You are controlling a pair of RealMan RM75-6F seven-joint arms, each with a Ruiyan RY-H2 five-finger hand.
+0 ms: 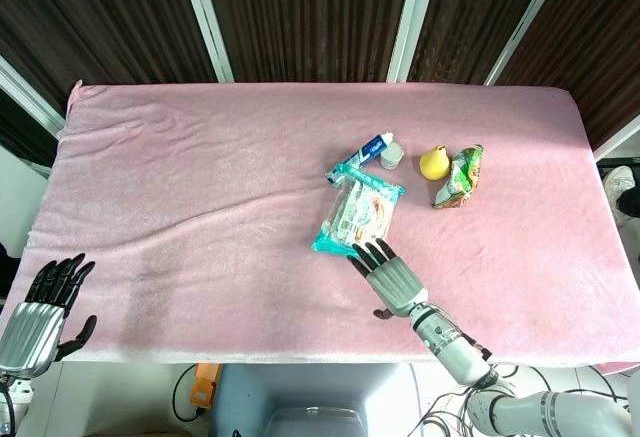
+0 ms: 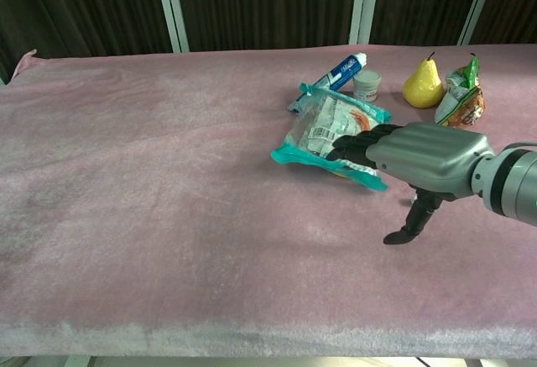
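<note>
right hand (image 2: 424, 159) – fingers spread flat, tips on teal snack packet (image 2: 331, 132), grasping nothing | left hand (image 1: 40, 312) – released, off table edge

Both hands share one build: the right hand (image 1: 392, 277) has a smooth silver-grey metal back and black segmented fingers (image 2: 359, 145), with a black thumb below. Its wrist is a ribbed silver cylinder with dark rings, joining a pale grey forearm. The left hand (image 1: 38, 315) shows the same silver shell and black fingers
</note>
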